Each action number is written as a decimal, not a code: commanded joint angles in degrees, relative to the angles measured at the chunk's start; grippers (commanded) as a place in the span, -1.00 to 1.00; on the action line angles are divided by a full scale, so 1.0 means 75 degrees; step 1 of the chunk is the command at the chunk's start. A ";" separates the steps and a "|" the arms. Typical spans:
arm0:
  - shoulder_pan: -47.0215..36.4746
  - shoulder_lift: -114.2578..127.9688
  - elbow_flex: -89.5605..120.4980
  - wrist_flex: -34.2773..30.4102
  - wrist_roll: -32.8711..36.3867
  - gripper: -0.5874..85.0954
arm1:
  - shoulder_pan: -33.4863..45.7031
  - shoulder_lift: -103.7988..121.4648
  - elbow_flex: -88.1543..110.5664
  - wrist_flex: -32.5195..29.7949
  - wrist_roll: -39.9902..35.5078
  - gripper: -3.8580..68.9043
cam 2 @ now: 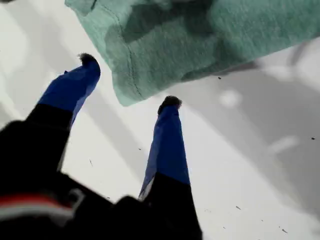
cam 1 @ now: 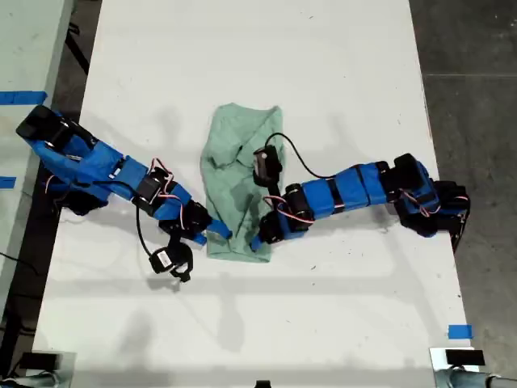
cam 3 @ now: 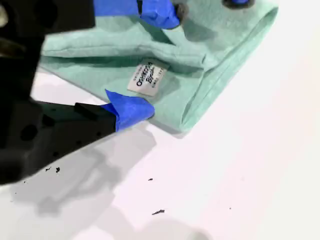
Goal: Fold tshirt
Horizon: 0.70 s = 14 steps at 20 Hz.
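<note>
Tshirt (cam 1: 237, 182) folded on table — my first gripper (cam 2: 130, 82) and my second gripper (cam 3: 150, 62) gape at hem corners, empty.

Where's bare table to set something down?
Free: the table beyond the tshirt, and the near strip in front of both arms. Crowded: the middle band, where both grippers sit at the tshirt's near corners.

Tshirt (cam 1: 237, 182): showing plain pale mint green, unpatterned; white label (cam 3: 147, 80) carrying dark lettering.
Table (cam 1: 242, 56): showing plain white, dotted with small dark specks in the wrist views.
My first gripper (cam 2: 127, 82): wearing blue tape over the fingers, black at tips and body.
My second gripper (cam 3: 150, 57): wearing blue tape on black parts.
Arms: showing blue and black, trailing red, white and black wires.
Blue tape piece (cam 1: 459, 331): sitting at 4 o'clock on the table in the exterior view.
</note>
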 commanded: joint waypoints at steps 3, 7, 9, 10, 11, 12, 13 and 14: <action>0.0633 -0.0117 -0.0047 -0.0305 -0.0375 -0.41 | 0.0199 -0.0012 -0.0504 -0.0164 -0.0176 -0.12; 0.0551 -0.0375 -0.0047 -0.0387 -0.0246 -0.41 | 0.0246 -0.0176 -0.0527 -0.0234 -0.0234 -0.12; 0.0340 -0.0469 -0.0059 -0.0398 0.0059 -0.40 | 0.0246 -0.0246 -0.0527 -0.0305 -0.0246 -0.12; 0.0211 -0.0469 -0.0082 -0.0316 0.0234 -0.39 | 0.0246 -0.0270 -0.0527 -0.0363 -0.0234 -0.12; 0.0070 -0.0469 -0.0129 -0.0188 0.0457 -0.39 | 0.0223 -0.0270 -0.0527 -0.0422 -0.0211 -0.12; -0.0059 -0.0469 -0.0188 -0.0012 0.0668 -0.39 | 0.0199 -0.0270 -0.0539 -0.0469 -0.0187 -0.12; -0.0164 -0.0527 -0.0270 0.0164 0.0902 -0.40 | 0.0188 -0.0270 -0.0551 -0.0504 -0.0176 -0.12; -0.0270 -0.0656 -0.0434 0.0516 0.1102 -0.40 | 0.0176 -0.0270 -0.0551 -0.0527 -0.0164 -0.12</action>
